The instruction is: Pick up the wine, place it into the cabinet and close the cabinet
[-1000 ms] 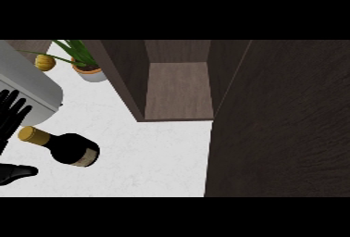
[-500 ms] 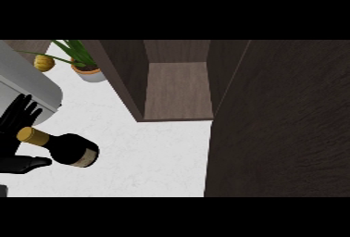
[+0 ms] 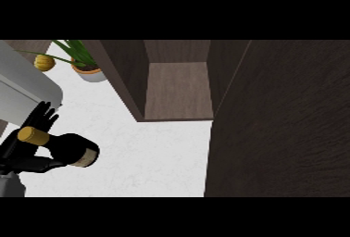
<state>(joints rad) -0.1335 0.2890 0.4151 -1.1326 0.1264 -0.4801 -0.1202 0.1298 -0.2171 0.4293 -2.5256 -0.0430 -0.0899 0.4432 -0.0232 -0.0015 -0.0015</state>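
Since a second ago the left hand [image 3: 27, 152] has slid in from the counter's left edge and closed the gap to the wine [image 3: 68, 149], which itself has hardly shifted. The bottle stands near that left edge, gold cap towards us, dark body below it. Black fingers [image 3: 40, 116] rise spread and mostly straight just behind the neck, and the thumb [image 3: 33, 165] lies along the near side of the body. So the hand brackets the bottle rather than wrapping it, and I'd call it open, with nothing properly held yet.

This looks like the grasping step, with nothing lifted so far. Next, I'd judge, the fingers need to curl round the bottle before any lift. Then comes a carry across the bare white counter [image 3: 150, 157] to the open cabinet [image 3: 179, 88] at the back edge, whose floor shows free. Its dark door [image 3: 287, 125] stands swung out on the right, waiting to be shut last. A potted plant [image 3: 87, 69] sits in the back left corner, beside a grey appliance [image 3: 24, 90]. The right hand doesn't show.
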